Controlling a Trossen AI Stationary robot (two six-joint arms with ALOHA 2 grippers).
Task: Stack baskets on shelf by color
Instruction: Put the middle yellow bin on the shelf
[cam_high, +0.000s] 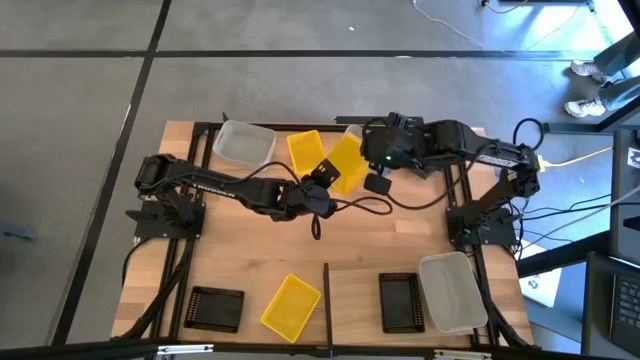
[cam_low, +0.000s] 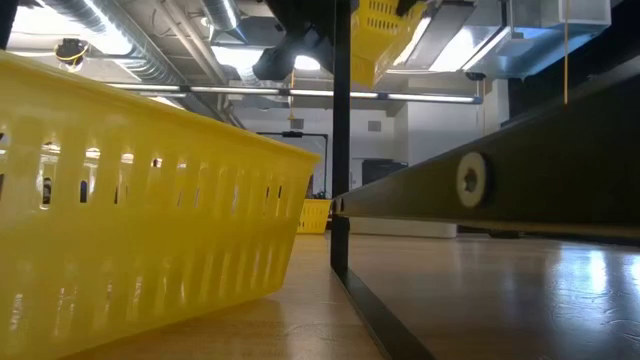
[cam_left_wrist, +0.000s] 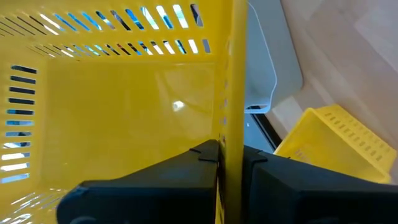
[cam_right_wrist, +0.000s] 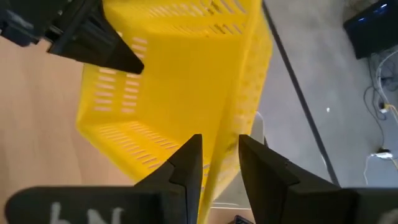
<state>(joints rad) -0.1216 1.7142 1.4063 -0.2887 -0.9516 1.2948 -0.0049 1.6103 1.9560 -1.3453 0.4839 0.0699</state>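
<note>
A yellow basket (cam_high: 346, 160) hangs tilted above the table's far middle, held by my left gripper. My left gripper (cam_high: 326, 178) is shut on its left side and also shows in its own wrist view (cam_left_wrist: 230, 155). My right gripper (cam_high: 368, 172) is part open around its right side and shows in the right wrist view (cam_right_wrist: 219, 155). The lifted basket also shows at the top of the low view (cam_low: 385, 30). A second yellow basket (cam_high: 304, 150) lies on the table at the far side. A third (cam_high: 291, 305) lies near the front, left of the shelf's dark divider (cam_high: 326, 298). My left gripper pinches one side wall of the yellow basket at its rim (cam_left_wrist: 231, 124), one finger inside the basket and one outside. The basket is lifted clear of the table and tilted. My right gripper has the basket's opposite side wall (cam_right_wrist: 225, 134) between its two fingers, one finger inside and one outside, coming from the table's right. The basket hangs clear of the table.
The pale shelf panel (cam_high: 360, 285) at the front right bears a black basket (cam_high: 398, 300) and a translucent basket (cam_high: 450, 290). Another black basket (cam_high: 215, 308) lies front left. A translucent basket (cam_high: 243, 143) lies far left; another (cam_high: 353, 130) shows behind the lifted one.
</note>
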